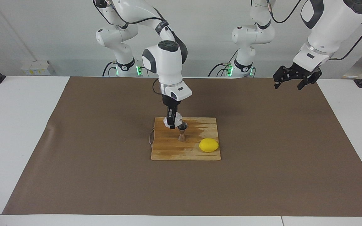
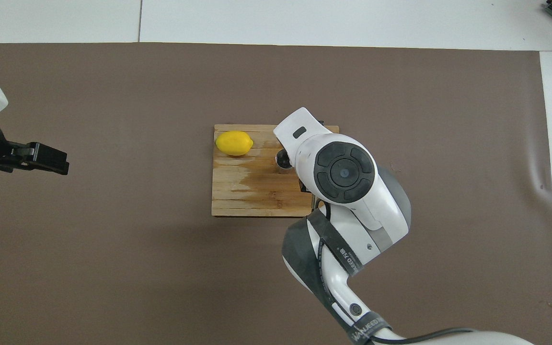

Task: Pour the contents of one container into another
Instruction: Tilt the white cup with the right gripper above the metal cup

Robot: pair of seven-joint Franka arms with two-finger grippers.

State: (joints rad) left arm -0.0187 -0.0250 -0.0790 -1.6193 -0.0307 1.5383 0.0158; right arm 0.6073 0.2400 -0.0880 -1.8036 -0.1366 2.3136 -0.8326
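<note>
The small steel jigger (image 1: 182, 133) (image 2: 282, 161) stands upright on the wooden board (image 1: 168, 151) (image 2: 237, 196). My right gripper (image 1: 171, 121) hangs over the board, shut on the clear glass tumbler (image 1: 176, 120). The tumbler is tipped toward the jigger, its rim right at the jigger's mouth. In the overhead view my right arm hides both the tumbler and the right gripper. My left gripper (image 1: 289, 82) (image 2: 51, 160) waits open and holding nothing, in the air over the mat at the left arm's end.
A yellow lemon (image 1: 208, 145) (image 2: 234, 143) lies on the board's corner farthest from the robots, toward the left arm's end. A dark wet patch marks the board beside the jigger. A brown mat (image 1: 105, 175) covers the table.
</note>
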